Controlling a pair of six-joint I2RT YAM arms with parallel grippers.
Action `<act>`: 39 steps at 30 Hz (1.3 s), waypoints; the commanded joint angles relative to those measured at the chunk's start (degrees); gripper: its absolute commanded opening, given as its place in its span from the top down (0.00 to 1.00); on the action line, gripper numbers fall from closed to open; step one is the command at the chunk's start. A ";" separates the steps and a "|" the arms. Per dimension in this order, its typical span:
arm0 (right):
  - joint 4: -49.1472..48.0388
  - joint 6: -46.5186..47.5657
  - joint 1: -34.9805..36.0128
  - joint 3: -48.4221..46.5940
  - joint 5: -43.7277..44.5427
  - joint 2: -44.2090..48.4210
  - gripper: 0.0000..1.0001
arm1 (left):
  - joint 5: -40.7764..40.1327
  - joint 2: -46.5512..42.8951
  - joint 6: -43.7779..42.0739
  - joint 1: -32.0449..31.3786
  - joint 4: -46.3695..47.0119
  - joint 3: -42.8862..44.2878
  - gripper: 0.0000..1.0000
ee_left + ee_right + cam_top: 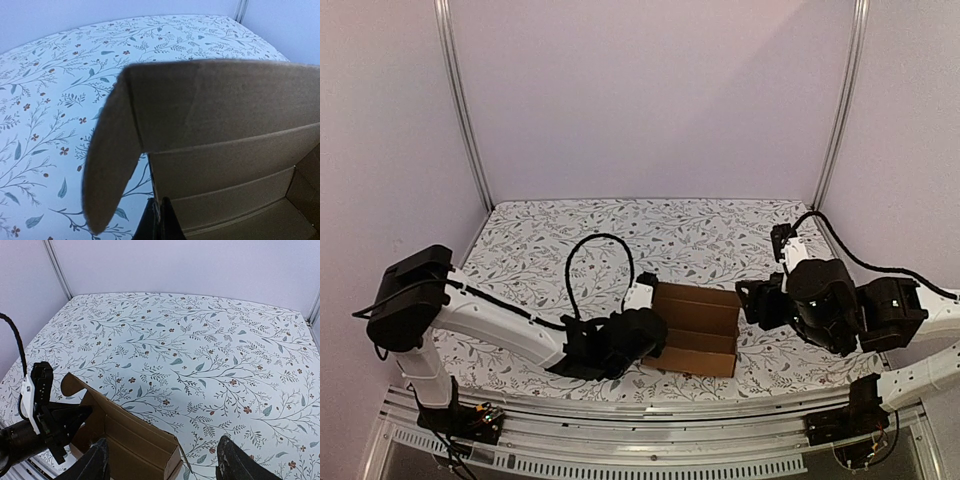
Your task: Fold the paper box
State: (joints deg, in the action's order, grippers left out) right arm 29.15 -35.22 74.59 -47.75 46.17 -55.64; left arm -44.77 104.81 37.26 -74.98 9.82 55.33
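The paper box (695,325) is brown cardboard, standing half-formed as an open tray near the table's front edge. Up close in the left wrist view the paper box (225,150) shows creased walls and a rounded side flap. My left gripper (160,220) is shut on the thin left end wall of the box, also visible from above as the left gripper (645,335). My right gripper (165,465) is open above the right end of the paper box (135,440), one finger (97,462) over the box and the other over the cloth, holding nothing.
A floral tablecloth (620,235) covers the table, with white walls and metal posts (465,110) around it. A black cable (595,240) loops above the left arm. The table's front rail (650,405) runs just below the box.
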 commanded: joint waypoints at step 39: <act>-0.60 -1.85 -14.93 -18.43 -21.45 -35.07 1.00 | -18.84 30.00 -52.14 -9.23 77.49 -5.80 1.00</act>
State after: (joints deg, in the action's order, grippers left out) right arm 31.11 -34.11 59.92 -68.49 26.33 -90.08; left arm -63.99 131.81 -10.52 -82.02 81.65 51.20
